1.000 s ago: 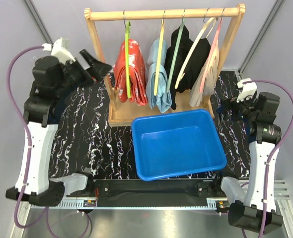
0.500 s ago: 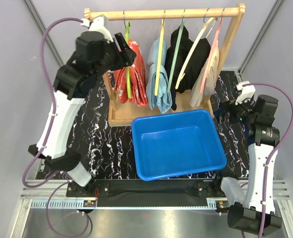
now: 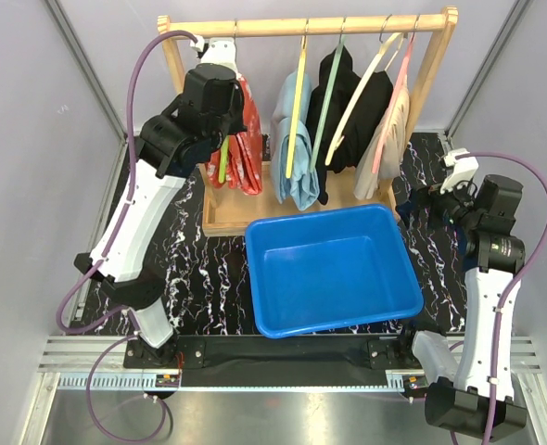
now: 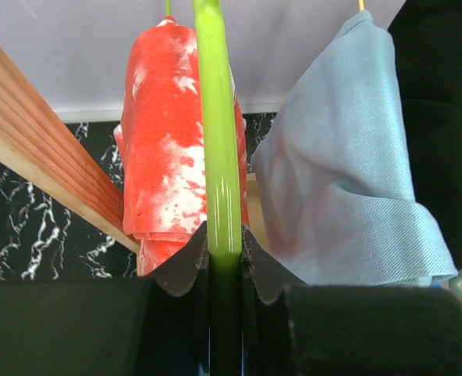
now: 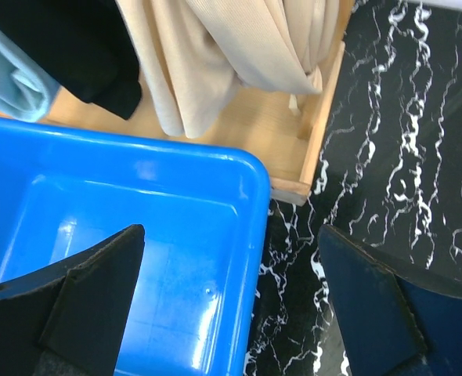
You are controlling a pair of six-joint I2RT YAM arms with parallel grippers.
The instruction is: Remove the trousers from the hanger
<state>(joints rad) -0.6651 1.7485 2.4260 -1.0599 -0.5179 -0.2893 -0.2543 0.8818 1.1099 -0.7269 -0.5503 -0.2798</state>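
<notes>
I'm looking down on the black marbled surface (image 3: 181, 241). The wooden rack (image 3: 301, 25) stands at its far side and the blue bin (image 3: 334, 269) sits just in front of the rack's base.

All five pairs of trousers hang from the rail. From left to right they are the red trousers (image 3: 248, 139), the light blue trousers (image 3: 301, 185), the two black trousers (image 3: 334, 102) and the beige trousers (image 3: 389, 139).

My left arm reaches up to the left end of the rack. On its wrist camera the left fingers (image 4: 184, 270) are closed on the green hanger (image 4: 219, 141), and the hanger's bar runs straight up from between the two pads. The red trousers (image 4: 164, 149) hang folded just behind that bar and to its left. Their lower edge comes down to the top of the left-hand pad and seems to brush it, though I can't be sure from this angle. The cloth itself is not between the pads. The light blue trousers (image 4: 348, 157) hang just to the right, clear of the grip.

The right fingers (image 5: 82, 305) stand wide apart with nothing between them. They hover over the bin's corner (image 5: 247, 180) and the surface, and the beige trousers (image 5: 215, 55) hang beyond them.
</notes>
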